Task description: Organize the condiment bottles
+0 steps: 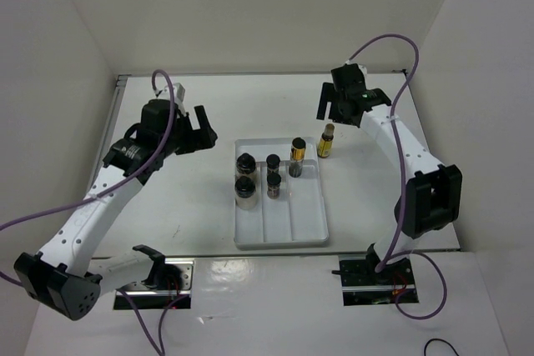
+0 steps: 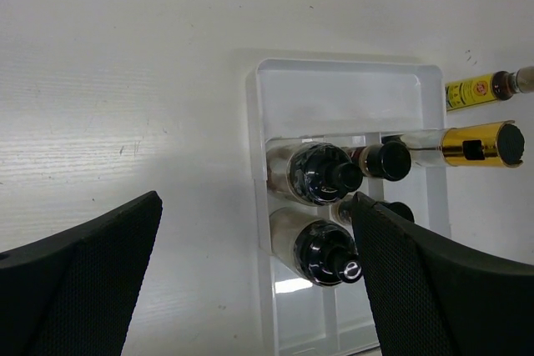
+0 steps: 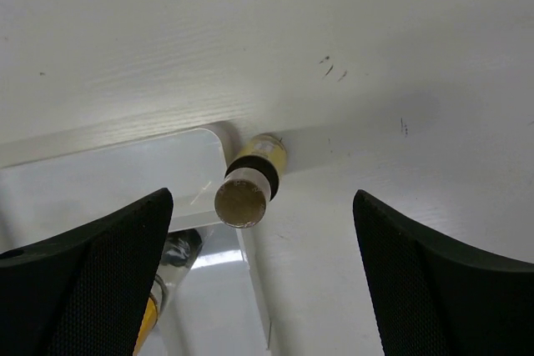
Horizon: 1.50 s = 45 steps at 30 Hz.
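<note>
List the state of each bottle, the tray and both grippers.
Tray: holds five bottles.
Squat jars: upright, left compartment.
Small dark bottles: upright, middle compartment.
Yellow bottle in tray: upright, right compartment.
Yellow bottle outside tray: upright, beside it.
Left gripper: open, empty.
Right gripper: open, empty.

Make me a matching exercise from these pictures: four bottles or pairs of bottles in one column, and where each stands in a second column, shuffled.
Column one
1. squat jars
2. small dark bottles
3. in-tray yellow bottle
4. stray yellow bottle

Column two
A. on the bare table, just right of the tray
B. the tray's middle compartment
C. the tray's left compartment
D. the tray's right compartment

Pairs: 1-C, 2-B, 3-D, 4-A
</note>
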Each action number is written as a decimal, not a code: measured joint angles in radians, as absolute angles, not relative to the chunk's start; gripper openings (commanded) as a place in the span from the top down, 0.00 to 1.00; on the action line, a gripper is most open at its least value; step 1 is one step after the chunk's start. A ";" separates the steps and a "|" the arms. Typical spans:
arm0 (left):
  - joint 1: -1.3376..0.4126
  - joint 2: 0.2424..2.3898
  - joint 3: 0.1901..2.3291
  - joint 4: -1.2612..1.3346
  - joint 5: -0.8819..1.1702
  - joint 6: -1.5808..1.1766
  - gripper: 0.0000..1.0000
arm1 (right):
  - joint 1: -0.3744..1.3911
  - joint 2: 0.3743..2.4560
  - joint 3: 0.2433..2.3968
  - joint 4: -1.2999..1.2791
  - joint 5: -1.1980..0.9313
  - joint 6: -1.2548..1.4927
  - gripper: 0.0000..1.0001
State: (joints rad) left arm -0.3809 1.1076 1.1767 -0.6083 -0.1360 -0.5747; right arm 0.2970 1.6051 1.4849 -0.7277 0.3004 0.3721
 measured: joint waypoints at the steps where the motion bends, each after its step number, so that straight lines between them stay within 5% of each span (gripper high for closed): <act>1: -0.369 1.108 1.173 -0.604 -0.125 -0.573 0.00 | 0.297 1.612 1.480 -0.727 0.295 0.371 0.08; 22: -0.263 1.107 1.139 -0.590 -0.016 -0.535 0.00 | 0.306 1.683 1.426 -0.680 0.223 0.357 0.42; 37: -0.236 1.102 1.107 -0.582 0.006 -0.523 0.00 | 0.315 1.700 1.414 -0.673 0.250 0.361 0.96; 45: -0.225 1.087 1.105 -0.579 0.010 -0.523 0.00 | 0.320 1.714 1.481 -0.746 0.284 0.366 1.00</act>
